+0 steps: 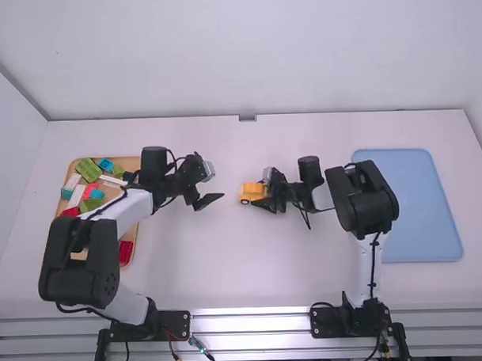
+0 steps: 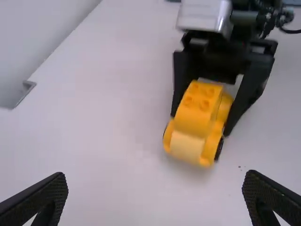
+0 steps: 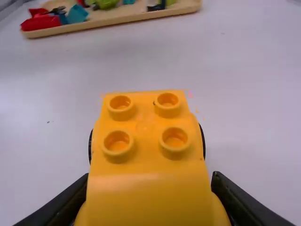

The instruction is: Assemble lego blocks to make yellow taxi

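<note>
Near the table's middle, my right gripper [image 1: 265, 202] is shut on the yellow taxi [image 1: 252, 192], a wheeled base with a studded yellow body. In the right wrist view the taxi [image 3: 146, 155] sits between the fingertips of my right gripper [image 3: 150, 190], studs up. My left gripper [image 1: 208, 199] stands open to the left of the taxi, apart from it. The left wrist view has the taxi [image 2: 196, 123] beyond the wide-spread, unfilled fingers of my left gripper [image 2: 155, 190].
A wooden tray [image 1: 128, 162] with several coloured blocks lies at the left, partly under the left arm. On the right, behind the right arm, is a blue tray [image 1: 424, 198].
</note>
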`<state>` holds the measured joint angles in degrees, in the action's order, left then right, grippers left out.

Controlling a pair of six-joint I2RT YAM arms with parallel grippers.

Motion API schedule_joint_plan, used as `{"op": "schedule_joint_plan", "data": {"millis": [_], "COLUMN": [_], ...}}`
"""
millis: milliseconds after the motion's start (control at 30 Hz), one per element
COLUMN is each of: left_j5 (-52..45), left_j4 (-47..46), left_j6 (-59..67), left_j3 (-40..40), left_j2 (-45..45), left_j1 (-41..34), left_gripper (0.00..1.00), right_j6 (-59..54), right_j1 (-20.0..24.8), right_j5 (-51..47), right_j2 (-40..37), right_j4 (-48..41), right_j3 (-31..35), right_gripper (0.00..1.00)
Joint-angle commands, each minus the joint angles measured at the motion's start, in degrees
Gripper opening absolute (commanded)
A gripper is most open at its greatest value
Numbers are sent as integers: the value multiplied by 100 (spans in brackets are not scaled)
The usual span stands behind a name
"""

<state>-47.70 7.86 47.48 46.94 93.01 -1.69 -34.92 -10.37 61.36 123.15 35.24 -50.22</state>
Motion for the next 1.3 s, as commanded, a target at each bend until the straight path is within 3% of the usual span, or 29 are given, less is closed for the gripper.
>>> {"op": "schedule_joint_plan", "data": {"millis": [0, 333, 567, 733, 900, 1067, 1267], "left_j5": [-87, -74, 568, 1198, 1224, 1226, 1224], "left_j4": [61, 555, 1134, 1377, 1388, 1384, 1357], "left_j6": [-223, -166, -946, -1488, -1473, -1469, -1473], "left_j3": [-50, -50, -50, -50, -50, -50, -50], "left_j2": [11, 11, 11, 11, 11, 11, 11], "left_j1": [107, 138, 138, 129, 127, 131, 127], "left_gripper": [99, 99, 99, 99, 99, 99, 99], "right_j6": [361, 503, 1451, 2026, 2321, 2317, 2430], "right_j1": [490, 2124, 3477, 4218, 4419, 4363, 4419], "right_j5": [-380, -2068, -3206, -3880, -4358, -5005, -5099], "right_j2": [-643, -2463, -3359, -3451, -3263, -2911, -2404], "right_j4": [-177, -1692, -1270, -586, -55, -116, -125], "right_j3": [-31, 494, 1530, 2267, 2599, 2544, 2315], "right_gripper": [44, 44, 44, 48, 49, 53, 57]}}
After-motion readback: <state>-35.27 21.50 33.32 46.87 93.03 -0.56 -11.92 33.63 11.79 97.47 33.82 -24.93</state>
